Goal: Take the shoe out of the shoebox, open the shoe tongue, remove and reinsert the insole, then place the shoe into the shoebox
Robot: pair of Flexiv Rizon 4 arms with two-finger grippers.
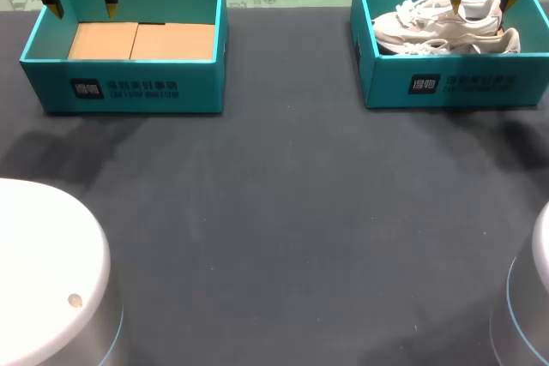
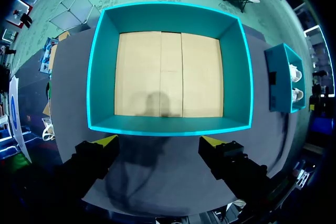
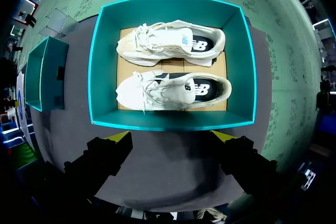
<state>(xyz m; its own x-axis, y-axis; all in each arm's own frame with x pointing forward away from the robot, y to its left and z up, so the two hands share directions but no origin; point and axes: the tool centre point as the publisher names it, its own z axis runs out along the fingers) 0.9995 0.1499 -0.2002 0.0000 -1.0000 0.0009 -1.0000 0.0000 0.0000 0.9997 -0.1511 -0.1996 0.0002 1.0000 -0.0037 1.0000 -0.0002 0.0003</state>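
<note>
- Shoes (image 3: 173, 92) side by side inside right shoebox (image 1: 455, 83), far right on tabletop (image 1: 274, 212).
- Right hand (image 3: 172, 136) open over them; left hand (image 2: 160, 140) open too.
- Lower onto one shoe, pinch at collar, lift straight above walls.

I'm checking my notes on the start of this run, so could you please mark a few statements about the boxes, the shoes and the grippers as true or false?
1. The left shoebox holds one shoe. False: only its cardboard floor shows inside.
2. Two white shoes lie side by side in the right shoebox. True.
3. The right gripper is shut on a shoe. False: it hangs open above the right shoebox, touching nothing.
4. The left gripper hangs open above the left shoebox. True.
</note>
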